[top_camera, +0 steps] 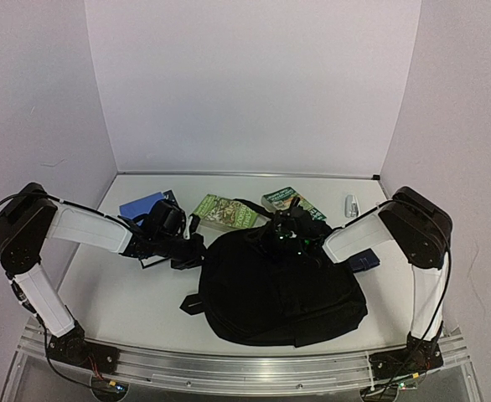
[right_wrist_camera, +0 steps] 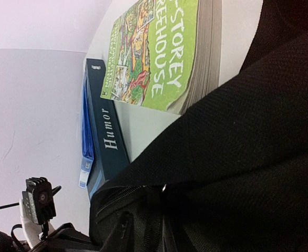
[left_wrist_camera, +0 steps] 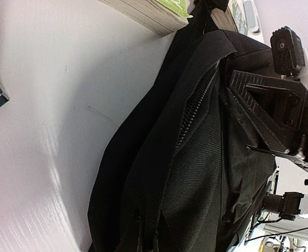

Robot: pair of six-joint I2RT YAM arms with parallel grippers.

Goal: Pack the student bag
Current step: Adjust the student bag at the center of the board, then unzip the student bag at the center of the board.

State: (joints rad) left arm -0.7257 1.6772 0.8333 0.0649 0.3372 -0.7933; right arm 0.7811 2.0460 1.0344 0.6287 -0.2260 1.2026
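Arms (top_camera: 86,230) slant inward and down to the student bag (top_camera: 279,289).

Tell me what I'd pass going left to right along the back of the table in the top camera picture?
First the blue book → green book → second green book → small silver thing.

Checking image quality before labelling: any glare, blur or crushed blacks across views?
Top external: even light, student bag a near-featureless black mass, front rail slightly bowed. Left wrist: glare streaks on the table, bag weave and zipper sharp. Right wrist: green book title crisp, bag dark at the bottom.
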